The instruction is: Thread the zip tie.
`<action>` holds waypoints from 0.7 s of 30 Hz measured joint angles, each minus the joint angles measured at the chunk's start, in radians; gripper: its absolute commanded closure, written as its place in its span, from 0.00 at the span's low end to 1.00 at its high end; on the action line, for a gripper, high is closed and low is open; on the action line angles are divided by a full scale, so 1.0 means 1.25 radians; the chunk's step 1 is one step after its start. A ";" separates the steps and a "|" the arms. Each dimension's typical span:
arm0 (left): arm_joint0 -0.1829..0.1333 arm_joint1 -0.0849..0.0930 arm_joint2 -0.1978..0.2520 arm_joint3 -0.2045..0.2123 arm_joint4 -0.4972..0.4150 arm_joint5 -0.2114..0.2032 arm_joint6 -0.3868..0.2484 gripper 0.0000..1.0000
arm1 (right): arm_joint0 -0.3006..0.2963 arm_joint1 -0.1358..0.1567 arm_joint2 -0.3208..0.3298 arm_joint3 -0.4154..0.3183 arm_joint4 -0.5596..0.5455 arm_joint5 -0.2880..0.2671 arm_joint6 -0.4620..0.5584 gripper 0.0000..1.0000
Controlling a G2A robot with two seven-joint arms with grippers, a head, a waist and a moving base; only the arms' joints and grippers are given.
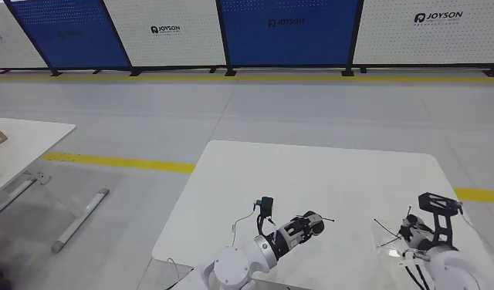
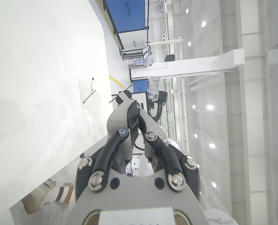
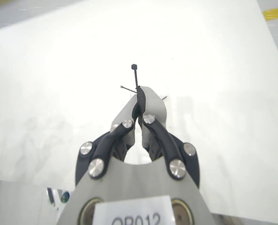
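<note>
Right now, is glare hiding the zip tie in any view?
Right wrist view: table washed bright, but the zip tie in the right gripper shows dark against it. Left wrist view: ceiling lamps flare as bright spots. Top view: even light, just a small glare spot on the clear plastic bag.

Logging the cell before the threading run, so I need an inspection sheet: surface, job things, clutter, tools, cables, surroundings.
Surface: white table with rounded corners.
Job's things: one zip tie sticks out head-first from the right tool; a loose zip tie lies on the table.
Clutter: clear plastic bag under the loose zip tie.
Grippers: right tool shut on the zip tie. The left tool is shut, with a thin black strand poking from its tip, probably another tie. The two tools are apart.
Cables: thin cable looped beside the left wrist.
Surroundings: blue and white pegboard panels, yellow floor line, second table.
</note>
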State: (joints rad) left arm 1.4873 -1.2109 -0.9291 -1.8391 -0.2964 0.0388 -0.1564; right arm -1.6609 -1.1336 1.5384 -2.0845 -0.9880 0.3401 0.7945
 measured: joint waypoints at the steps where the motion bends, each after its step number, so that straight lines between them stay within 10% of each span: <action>1: 0.000 0.000 0.000 0.000 0.000 0.000 0.000 1.00 | -0.022 -0.006 0.006 -0.012 0.015 0.000 -0.049 1.00; 8: 0.000 0.000 0.000 0.000 0.000 0.000 0.000 1.00 | -0.133 -0.044 -0.037 -0.031 0.033 0.000 -0.344 1.00; 21: 0.000 0.000 0.000 0.000 0.000 0.000 0.000 1.00 | -0.131 -0.044 -0.037 -0.027 0.036 -0.002 -0.346 1.00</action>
State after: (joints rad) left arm 1.4873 -1.2109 -0.9291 -1.8391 -0.2964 0.0388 -0.1564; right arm -1.8248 -1.1890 1.4917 -2.1180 -0.9435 0.3377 0.3614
